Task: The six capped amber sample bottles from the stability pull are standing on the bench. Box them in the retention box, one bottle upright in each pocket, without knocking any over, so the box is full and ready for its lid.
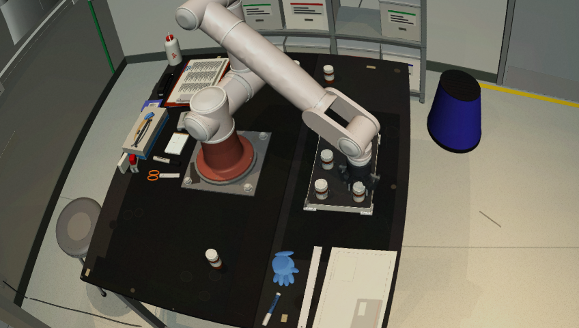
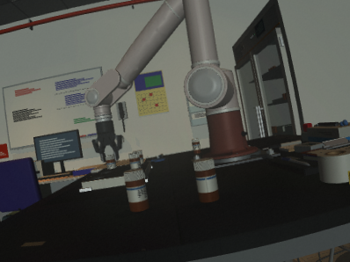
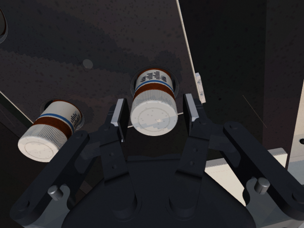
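The retention box [image 1: 340, 179] sits on the right half of the black bench with three amber bottles upright in its pockets: one in the near-right pocket [image 1: 358, 191], one in the near-left pocket [image 1: 321, 189] and one behind that [image 1: 326, 159]. My gripper [image 3: 153, 113] stands open, its fingers on either side of the near-right bottle's white cap [image 3: 154, 119], holding nothing. The neighbouring bottle [image 3: 45, 133] stands in its pocket to the left. Three more bottles stand loose on the bench, two at the far edge [image 1: 328, 74] and one near the front [image 1: 213, 258]. The box's far pockets are hidden behind my arm.
The arm's red base [image 1: 224, 154] is bolted mid-bench. A flat white lid [image 1: 353, 286] lies at the near-right corner beside a blue glove [image 1: 284, 268] and a pen [image 1: 271, 309]. A clipboard [image 1: 199, 79], tools and scissors [image 1: 153, 175] crowd the left side. A blue bin [image 1: 456, 109] stands on the floor.
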Motion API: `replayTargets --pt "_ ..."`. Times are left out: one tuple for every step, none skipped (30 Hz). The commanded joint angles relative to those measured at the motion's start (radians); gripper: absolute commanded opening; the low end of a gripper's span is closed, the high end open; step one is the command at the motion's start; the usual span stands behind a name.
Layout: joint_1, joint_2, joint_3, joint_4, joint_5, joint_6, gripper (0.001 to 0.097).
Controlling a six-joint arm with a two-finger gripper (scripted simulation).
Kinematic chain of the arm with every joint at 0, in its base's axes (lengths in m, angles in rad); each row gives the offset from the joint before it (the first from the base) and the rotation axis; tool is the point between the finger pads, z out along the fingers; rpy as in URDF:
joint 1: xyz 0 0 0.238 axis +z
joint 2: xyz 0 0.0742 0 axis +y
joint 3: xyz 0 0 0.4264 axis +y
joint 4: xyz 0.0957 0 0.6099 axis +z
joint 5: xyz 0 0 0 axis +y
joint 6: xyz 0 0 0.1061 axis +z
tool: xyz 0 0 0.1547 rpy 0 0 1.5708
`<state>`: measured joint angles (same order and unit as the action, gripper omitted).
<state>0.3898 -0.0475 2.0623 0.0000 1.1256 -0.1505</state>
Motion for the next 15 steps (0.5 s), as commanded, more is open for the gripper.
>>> replayTargets --pt "0.000 0.000 -0.001 0.000 0.000 0.000 0.0600" --pt "0.000 0.000 -0.001 0.000 0.000 0.000 0.0600" --pt "0.000 0.000 -0.001 0.000 0.000 0.000 0.0600" --pt "0.000 0.000 -0.001 0.000 0.000 0.000 0.0600" --pt "0.000 0.000 -0.001 0.000 0.000 0.000 0.0600" --pt "0.000 -0.001 -0.001 0.000 0.000 0.000 0.0600" --pt "0.000 -0.001 -0.001 0.000 0.000 0.000 0.0600" --pt "0.000 -0.001 -0.001 0.000 0.001 0.000 0.0600" --pt "0.000 -0.001 -0.001 0.000 0.001 0.000 0.0600" --pt "0.000 -0.002 -0.002 0.000 0.002 0.000 0.0600" --pt "0.000 -0.003 -0.002 0.000 0.003 0.000 0.0600" --pt "0.000 -0.004 -0.002 0.000 0.005 0.000 0.0600" --pt "0.000 -0.006 -0.002 0.000 0.006 0.000 0.0600" --pt "0.000 -0.007 -0.003 0.000 0.008 0.000 0.0600" --pt "0.000 -0.009 -0.003 0.000 0.011 0.000 0.0600"
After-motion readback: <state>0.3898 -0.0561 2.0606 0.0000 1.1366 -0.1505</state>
